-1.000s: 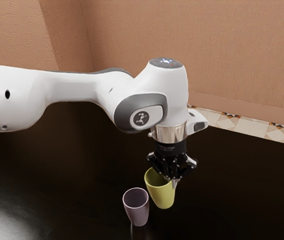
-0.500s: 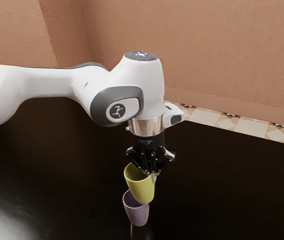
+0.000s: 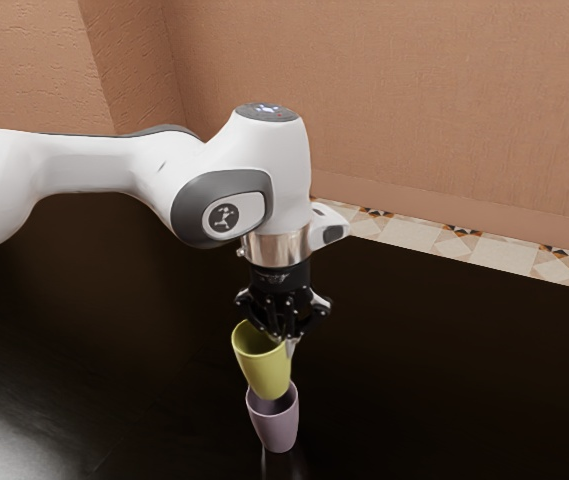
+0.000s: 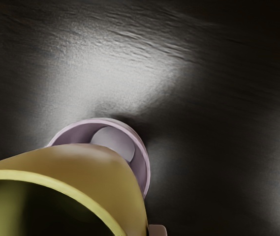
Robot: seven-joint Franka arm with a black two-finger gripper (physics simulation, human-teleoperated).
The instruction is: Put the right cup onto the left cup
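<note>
Pincer (image 3: 290, 343), nearly closed, grips yellow cup (image 3: 266, 370) by its rim over purple cup (image 3: 278, 430), tabletop (image 3: 434, 400) spreading around.

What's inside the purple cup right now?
In the purple cup, part of the inner wall and of the pale floor show bare. The yellow cup covers the rest from above; I can't tell whether its base is below the purple rim.

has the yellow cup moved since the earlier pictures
Yes. Judged against the unmoved purple cup, the yellow cup has moved toward the exterior view's left, from beside it to over its mouth.
</note>
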